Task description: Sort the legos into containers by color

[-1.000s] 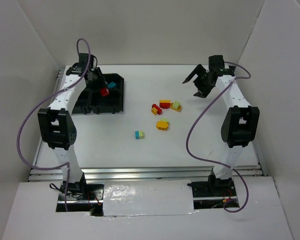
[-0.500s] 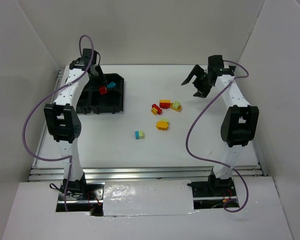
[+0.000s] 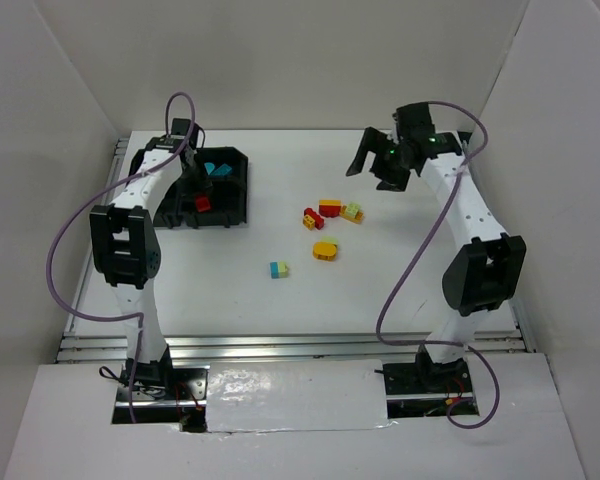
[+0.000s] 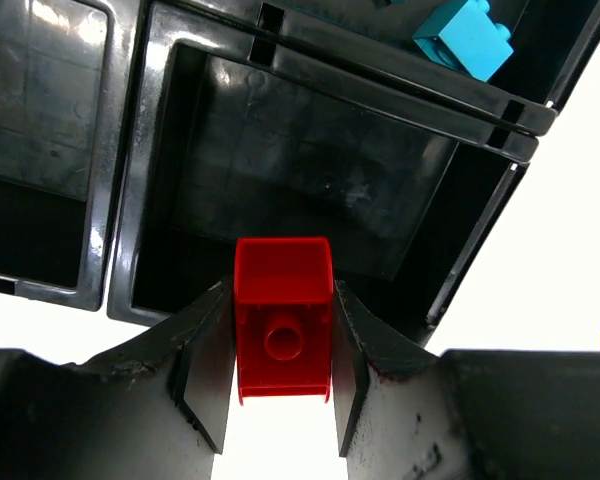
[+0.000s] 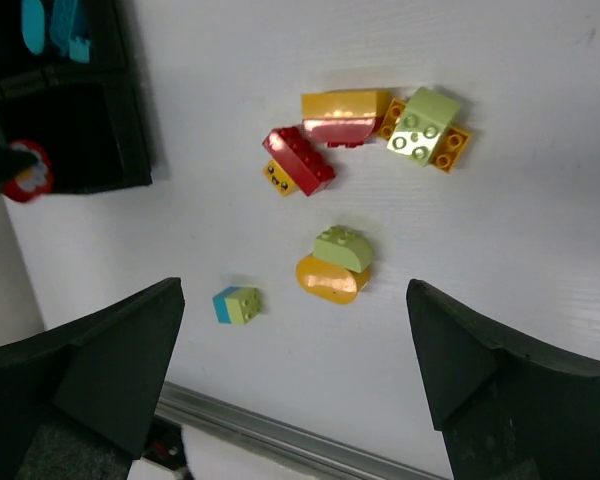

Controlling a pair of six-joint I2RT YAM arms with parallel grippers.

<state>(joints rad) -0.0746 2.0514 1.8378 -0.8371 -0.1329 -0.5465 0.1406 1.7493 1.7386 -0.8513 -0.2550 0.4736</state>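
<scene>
**Red brick (image 4: 283, 300) held at the tray (image 3: 244, 190) rim, drop not yet made**

Left jaws pinch the brick by its two flat sides. Its long axis runs along the fingers and points toward the tray's far side. It hangs at the near rim of an empty right-hand compartment (image 4: 310, 170). The compartment beyond that one holds teal bricks (image 4: 465, 35).

In the wrist view the brick seems to straddle the near rim, though its height above the rim is hard to judge. The coming move likely turns on a short reach forward, since the open floor lies ahead of and below the jaws. Letting go too early could leave the brick on the rim or the counter (image 3: 410, 270). The compartment is far wider than the brick, so its side walls leave ample room.

Right jaws are spread wide and empty, hovering over the counter's far right.

Five loose legos lie mid-counter, nearer the right arm (image 3: 470, 225) and well apart from the tray:
- a red-and-yellow piece (image 5: 345, 115)
- a lime-on-yellow piece (image 5: 425, 128)
- a red one (image 5: 298, 160)
- a round yellow-and-lime one (image 5: 337, 265)
- a teal-and-lime one (image 5: 236, 305)

The first three crowd together. The last two sit with open room around them.
</scene>
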